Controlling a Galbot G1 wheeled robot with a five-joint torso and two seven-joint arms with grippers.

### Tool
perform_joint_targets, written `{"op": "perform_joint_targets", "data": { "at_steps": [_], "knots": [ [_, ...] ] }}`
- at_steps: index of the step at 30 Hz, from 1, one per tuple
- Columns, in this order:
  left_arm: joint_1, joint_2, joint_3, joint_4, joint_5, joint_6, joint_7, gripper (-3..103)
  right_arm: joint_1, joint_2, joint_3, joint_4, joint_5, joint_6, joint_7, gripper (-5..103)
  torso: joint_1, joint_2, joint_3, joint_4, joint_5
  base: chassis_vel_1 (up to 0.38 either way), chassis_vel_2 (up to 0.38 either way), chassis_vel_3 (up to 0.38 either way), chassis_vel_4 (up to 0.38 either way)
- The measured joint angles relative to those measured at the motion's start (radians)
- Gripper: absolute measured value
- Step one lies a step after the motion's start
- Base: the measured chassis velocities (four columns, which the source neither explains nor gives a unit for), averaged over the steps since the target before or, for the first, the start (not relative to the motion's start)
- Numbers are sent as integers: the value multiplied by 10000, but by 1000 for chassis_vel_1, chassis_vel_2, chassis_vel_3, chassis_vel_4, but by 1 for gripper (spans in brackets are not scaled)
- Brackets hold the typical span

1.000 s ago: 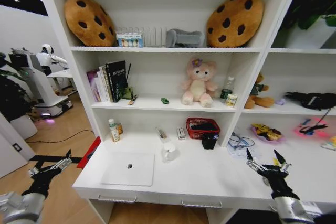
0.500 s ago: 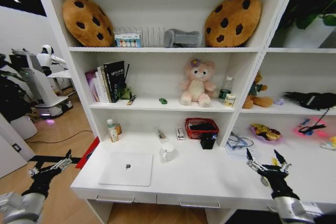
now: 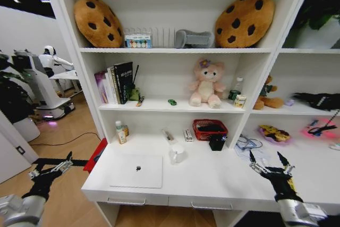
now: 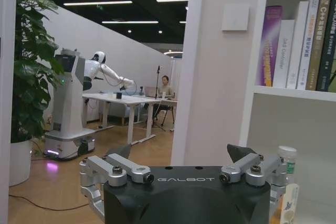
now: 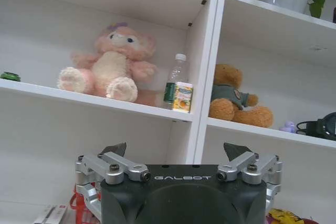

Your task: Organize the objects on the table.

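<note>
A silver laptop (image 3: 137,170) lies shut on the left part of the white table (image 3: 212,180). A white mug (image 3: 177,154) stands just right of it. A small black object (image 3: 217,142) sits farther back beside a red basket (image 3: 209,128). The tiny green toy car (image 3: 172,102) (image 5: 9,76) rests on the shelf above. My left gripper (image 3: 52,166) (image 4: 182,153) hangs open off the table's left end, over the floor. At the table's right front my right gripper (image 3: 265,159) (image 5: 176,149) is held open and empty.
Shelves rise behind the desk, holding books (image 3: 114,82), a pink plush bear (image 3: 206,85), a brown bear (image 5: 231,100) and cookie cushions (image 3: 98,21). A bottle (image 3: 121,131) stands at the back left. Another robot (image 4: 79,103) and a potted plant (image 4: 29,72) stand left.
The whole picture has shifted to the right, so the camera has moved. Both grippers keep their pose, and nothing on the table has moved.
</note>
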Motion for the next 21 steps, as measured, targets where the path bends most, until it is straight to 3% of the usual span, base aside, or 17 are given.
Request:
{"op": "perform_joint_targets", "data": {
  "at_steps": [8,21],
  "knots": [
    [0,0,0,0,0,0,0,100,1,0,0,2,0,0,-1,100,0,0,2,0,6,62,57,-42,-52],
    [0,0,1,-1,0,0,0,100,3,0,0,0,0,0,0,100,3,-1,2,1,2,10,-45,-20,43]
  ]
}}
